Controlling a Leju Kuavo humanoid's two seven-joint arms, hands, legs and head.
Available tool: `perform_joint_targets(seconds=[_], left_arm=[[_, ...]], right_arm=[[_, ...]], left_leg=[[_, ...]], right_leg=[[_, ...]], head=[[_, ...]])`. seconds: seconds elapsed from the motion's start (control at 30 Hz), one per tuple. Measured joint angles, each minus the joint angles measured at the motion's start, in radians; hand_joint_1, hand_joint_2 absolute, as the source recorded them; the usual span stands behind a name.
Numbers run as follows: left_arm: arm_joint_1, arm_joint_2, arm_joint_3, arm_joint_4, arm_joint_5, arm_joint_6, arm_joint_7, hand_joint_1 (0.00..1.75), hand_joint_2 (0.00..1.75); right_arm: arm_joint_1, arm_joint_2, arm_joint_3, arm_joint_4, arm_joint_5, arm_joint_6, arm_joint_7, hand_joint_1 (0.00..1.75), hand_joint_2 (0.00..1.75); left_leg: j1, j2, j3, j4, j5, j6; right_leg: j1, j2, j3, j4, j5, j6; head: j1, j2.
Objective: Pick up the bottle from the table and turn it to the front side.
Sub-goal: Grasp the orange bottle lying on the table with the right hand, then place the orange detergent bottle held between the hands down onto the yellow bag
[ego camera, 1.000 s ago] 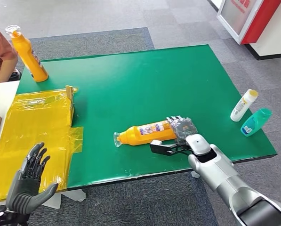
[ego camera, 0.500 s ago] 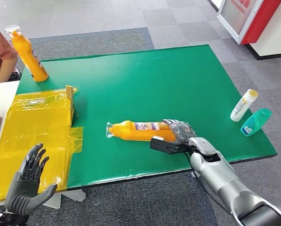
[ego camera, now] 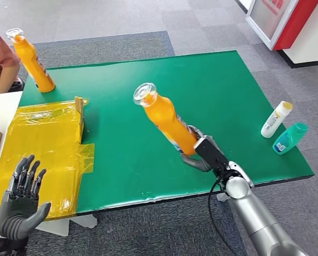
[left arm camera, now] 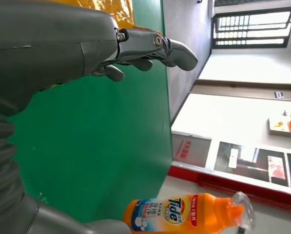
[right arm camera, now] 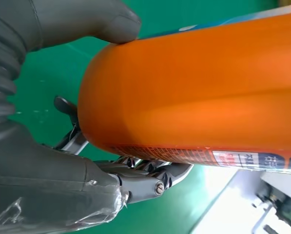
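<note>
Even, bright indoor light is washing the green mat (ego camera: 157, 96); shadows are staying soft and short. Yellow plastic wrap (ego camera: 40, 138) is throwing glare. Window (left arm camera: 252, 27) is blowing out in left wrist view. Orange bottle (right arm camera: 195, 92) is blurring close-up.

Green table (ego camera: 149, 101): broad bare stretch across its middle and far side, open passage there. Obstacles relative to the table: yellow wrapped box (ego camera: 40, 144) covering its left near part; second orange bottle (ego camera: 30, 61) upright at its far left corner; white bottle (ego camera: 276, 119) and teal bottle (ego camera: 290, 137) standing close together at its right edge. Held orange bottle (ego camera: 167, 120), tilted in the right hand (ego camera: 199, 154), occupies air over the table's near centre-right; left hand (ego camera: 20, 200), fingers spread, hovers off its near left corner.
</note>
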Motion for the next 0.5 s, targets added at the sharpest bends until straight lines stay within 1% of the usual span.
perform_joint_targets(seconds=[0.17,0.33,0.4,0.47,0.5], left_arm=[[-0.054,0.000,-0.006,0.011,0.032,0.005,0.029,0.00,1.75],[-0.081,0.000,-0.015,0.020,0.039,0.018,0.044,0.00,1.75],[-0.159,0.002,-0.047,0.067,0.054,0.042,0.087,0.00,1.75],[-0.244,0.004,-0.083,0.127,0.069,0.068,0.125,0.00,1.75],[-0.264,0.004,-0.093,0.142,0.072,0.076,0.129,0.00,1.75]], right_arm=[[0.015,0.022,-0.019,-0.075,-0.124,-0.008,-0.035,1.75,1.75],[0.016,0.033,-0.019,-0.102,-0.133,-0.013,-0.045,1.75,1.75],[0.008,0.058,0.028,-0.139,-0.094,-0.031,-0.049,1.75,1.75],[-0.010,0.084,0.094,-0.167,-0.058,-0.047,-0.049,1.75,1.75],[-0.018,0.089,0.115,-0.168,-0.054,-0.052,-0.048,1.75,1.75]], left_leg=[[0.000,0.000,0.000,0.000,0.000,0.000],[0.000,0.000,0.000,0.000,0.001,-0.001],[0.000,0.000,0.000,0.000,0.001,-0.001],[0.000,0.000,0.000,0.000,0.002,-0.001],[0.000,0.000,0.000,0.000,0.002,-0.001]], right_leg=[[0.000,0.000,0.000,0.000,0.000,0.000],[0.000,0.000,0.000,0.000,0.000,0.000],[0.000,0.000,0.000,0.000,0.001,0.000],[0.000,0.000,0.000,0.000,0.001,0.000],[0.000,0.000,0.000,0.000,0.001,0.000]], head=[[0.000,0.000],[0.000,0.000],[0.000,0.000],[0.000,0.000],[0.000,0.000]])
